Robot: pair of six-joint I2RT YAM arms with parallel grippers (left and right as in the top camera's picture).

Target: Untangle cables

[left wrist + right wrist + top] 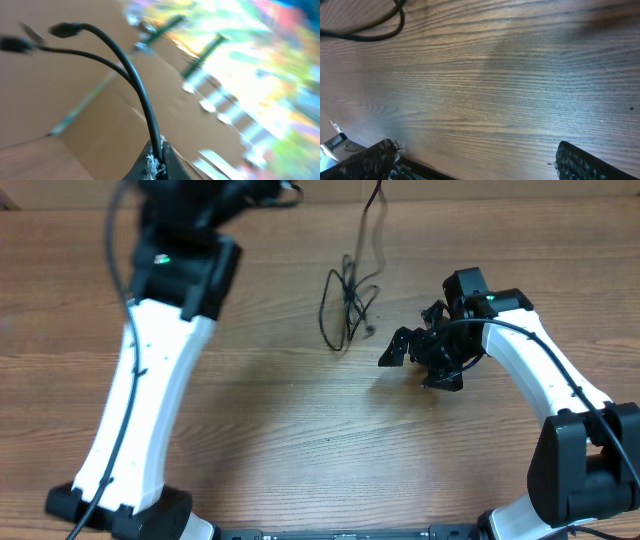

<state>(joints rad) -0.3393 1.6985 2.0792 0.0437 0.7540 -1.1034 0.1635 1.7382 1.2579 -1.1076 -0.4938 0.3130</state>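
My work surface: a brown wood-grain table (300, 430). One loose tangle of thin black cables (346, 305) hangs over it, near the table's far edge.

1. Cables (345, 305) hang loosely tangled over the table (300, 440), one strand running up to the top edge.
2. Right gripper (415, 365) sits just right of them, jaws apart.
3. Left arm (150, 380) reaches top-left, its end blurred.
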